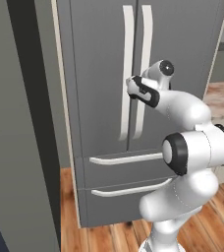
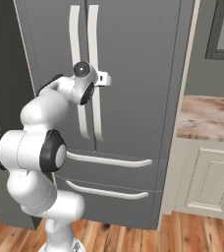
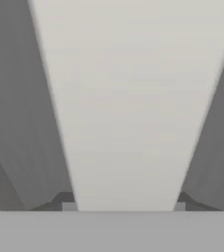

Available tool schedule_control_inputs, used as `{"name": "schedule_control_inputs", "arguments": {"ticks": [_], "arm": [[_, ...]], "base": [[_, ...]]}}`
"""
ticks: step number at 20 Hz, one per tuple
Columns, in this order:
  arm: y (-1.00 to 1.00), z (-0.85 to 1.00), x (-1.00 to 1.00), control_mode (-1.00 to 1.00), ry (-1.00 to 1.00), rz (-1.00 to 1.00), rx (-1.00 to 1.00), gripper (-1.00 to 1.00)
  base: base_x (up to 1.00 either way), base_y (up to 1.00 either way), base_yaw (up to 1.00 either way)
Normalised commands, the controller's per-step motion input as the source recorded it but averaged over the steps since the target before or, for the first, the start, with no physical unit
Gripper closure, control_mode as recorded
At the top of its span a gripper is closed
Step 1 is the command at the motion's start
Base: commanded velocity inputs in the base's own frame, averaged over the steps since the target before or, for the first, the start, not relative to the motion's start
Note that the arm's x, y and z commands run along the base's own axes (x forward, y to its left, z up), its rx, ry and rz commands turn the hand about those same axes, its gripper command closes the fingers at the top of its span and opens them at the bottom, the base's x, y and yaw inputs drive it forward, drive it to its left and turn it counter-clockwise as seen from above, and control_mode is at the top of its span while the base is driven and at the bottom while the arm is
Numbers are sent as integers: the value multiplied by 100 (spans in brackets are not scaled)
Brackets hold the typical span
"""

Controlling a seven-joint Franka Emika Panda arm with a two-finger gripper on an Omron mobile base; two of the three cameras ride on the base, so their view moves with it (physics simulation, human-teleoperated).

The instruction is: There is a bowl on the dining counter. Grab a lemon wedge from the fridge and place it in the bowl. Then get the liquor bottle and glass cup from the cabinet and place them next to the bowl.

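1. While both doors stay shut, the tall dark grey French-door fridge (image 1: 99, 98) stands before the arm.
2. Its right pale vertical handle (image 3: 128, 108) sits between the hand's (image 1: 132, 87) fingers; whether they grip it, I cannot tell.
3. Wooden floor (image 2: 192, 234) lies below.

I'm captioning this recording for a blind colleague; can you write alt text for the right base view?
A white robot arm reaches its gripper to the right-hand one of two pale vertical handles on a closed dark grey fridge. Two drawers with curved handles sit below; a marbled worktop on cream units stands to the right.
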Motion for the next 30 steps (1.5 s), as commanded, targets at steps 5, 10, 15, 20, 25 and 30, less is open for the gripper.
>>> {"name": "schedule_control_inputs", "arguments": {"ticks": [5,10,15,20,25,30], "arm": [[0,0,4,-100,1,1,0,100],[0,-1,-32,-100,1,0,0,100],[-17,10,-99,-100,-7,-2,0,100],[-43,33,-100,-100,0,-1,3,100],[-53,34,-100,-100,0,0,7,100],[-55,33,-100,-100,1,0,7,100]], "base": [[0,0,0],[0,0,0],[0,0,0],[0,0,0],[0,0,0],[0,0,0]]}}
